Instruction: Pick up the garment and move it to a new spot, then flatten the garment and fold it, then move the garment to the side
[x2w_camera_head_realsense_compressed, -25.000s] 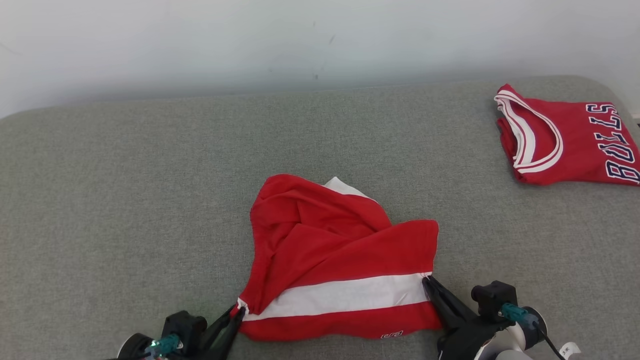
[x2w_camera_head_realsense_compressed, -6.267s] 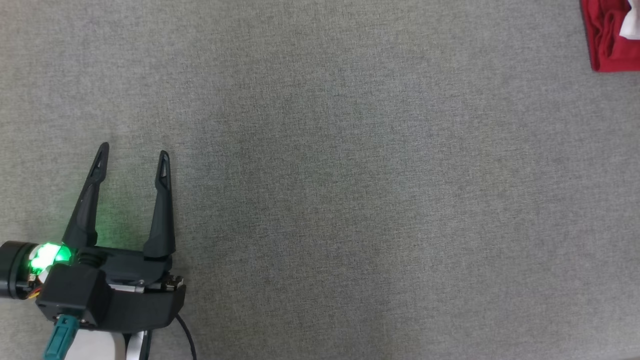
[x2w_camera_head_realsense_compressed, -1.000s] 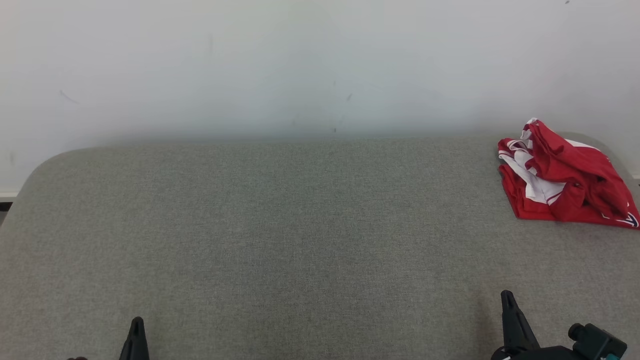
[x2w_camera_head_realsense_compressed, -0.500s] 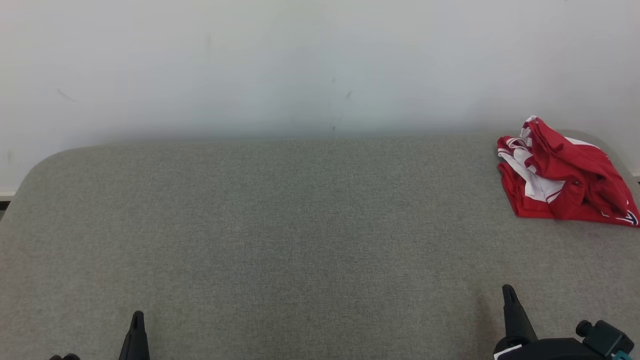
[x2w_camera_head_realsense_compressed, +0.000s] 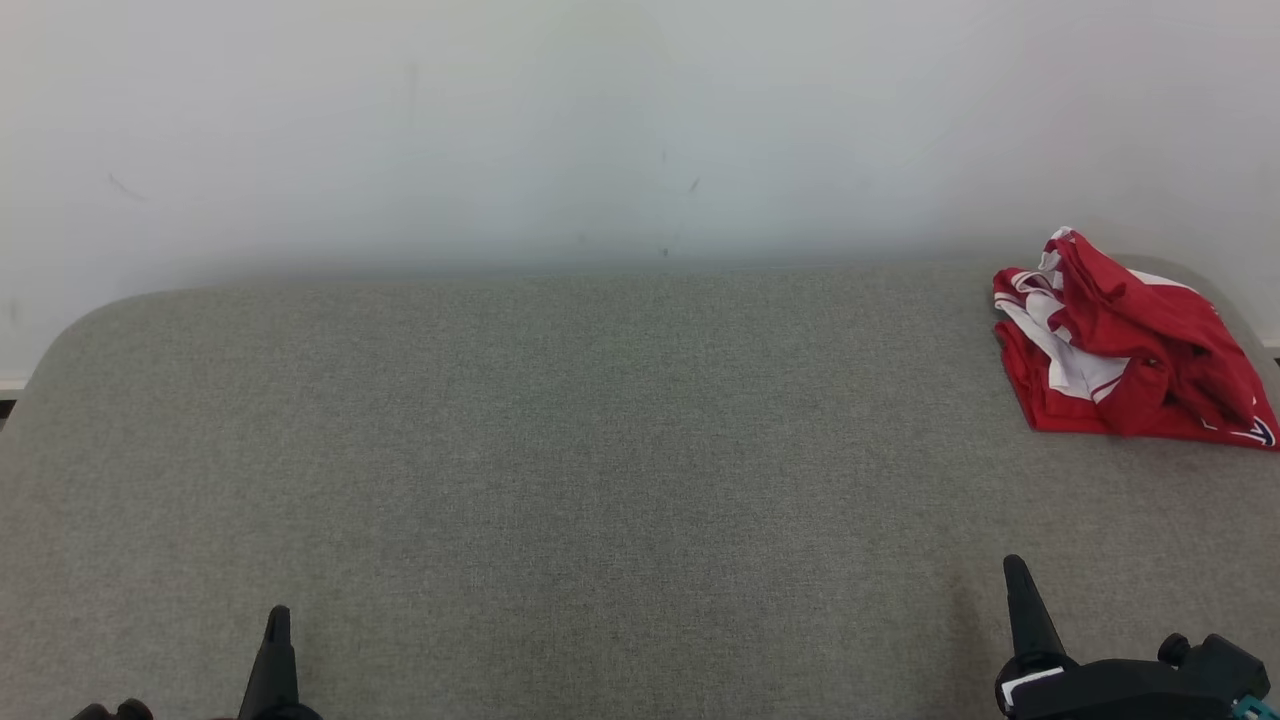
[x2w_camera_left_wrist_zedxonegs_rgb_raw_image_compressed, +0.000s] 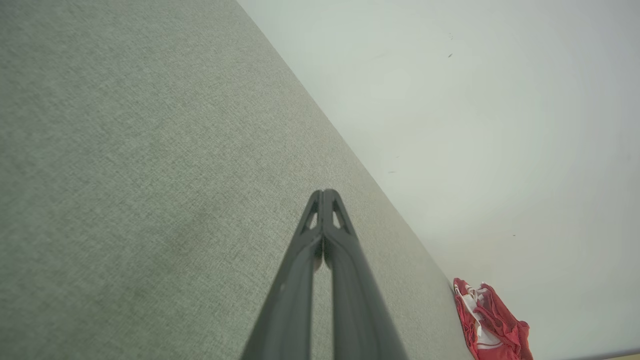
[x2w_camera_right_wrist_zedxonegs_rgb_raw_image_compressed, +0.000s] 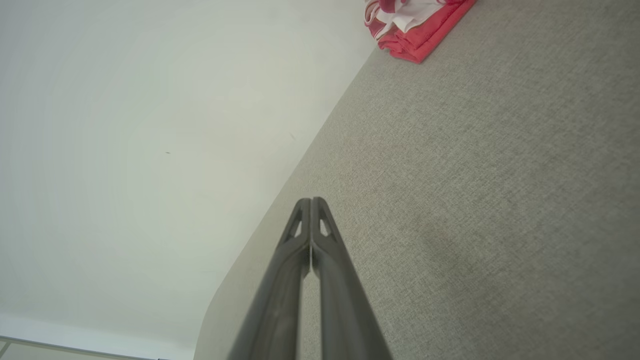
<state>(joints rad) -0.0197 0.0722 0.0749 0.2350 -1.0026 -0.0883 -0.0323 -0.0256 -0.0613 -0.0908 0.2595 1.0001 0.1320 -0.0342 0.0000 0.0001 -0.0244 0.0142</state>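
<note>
Head view: the crumpled red-and-white garment is lying in the far right corner of the grey, woven-textured, round-cornered desk.

Left wrist view: the left gripper is pressing its tapered dark fingers together, empty.

Right wrist view: the right gripper is likewise closed, holding nothing.

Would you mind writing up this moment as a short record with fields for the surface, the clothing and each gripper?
surface: grey fabric surface against a white wall
clothing: red and white garment pile, rumpled, at the far right corner of the surface by the wall
left gripper: shut, holding nothing, at the near left edge
right gripper: shut, holding nothing, at the near right, apart from the pile
contact: neither gripper touches the cloth
</note>
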